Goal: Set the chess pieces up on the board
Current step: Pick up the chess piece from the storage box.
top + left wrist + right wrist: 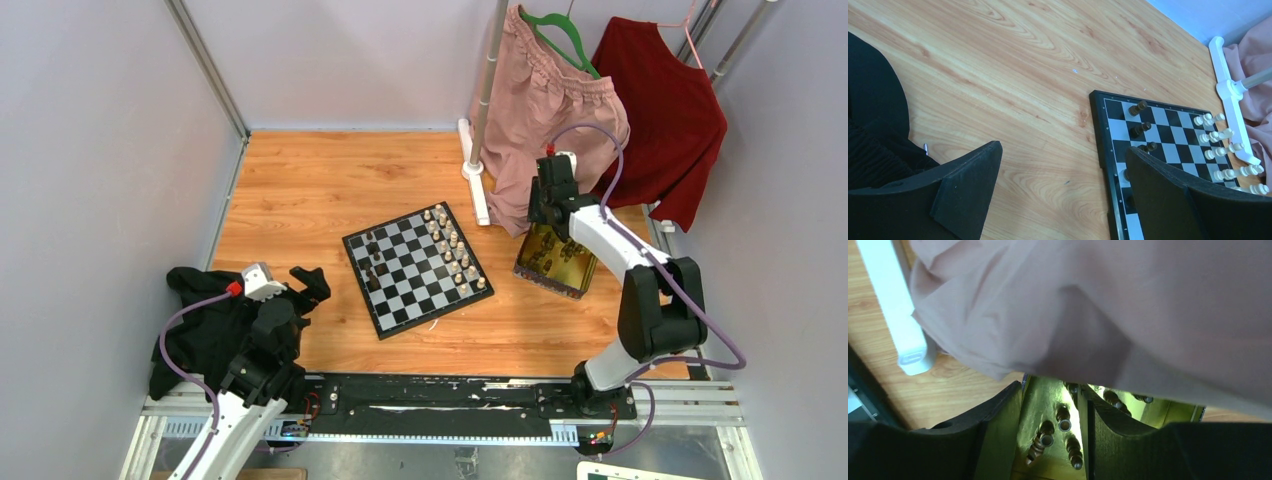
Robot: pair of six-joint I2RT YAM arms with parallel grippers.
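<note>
Pink garment over gold tray, close by right claw.

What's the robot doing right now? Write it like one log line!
left hand: open, empty | right hand: open, over dark pieces in gold tray | board: few dark ones placed

The left arm is folded up low, close to its base. Its left gripper has both fingers spread as wide as they go. The right arm bends at the elbow and stretches far out. The right gripper at its end points down, and its fingers stand partly apart with a gap between them.
</note>
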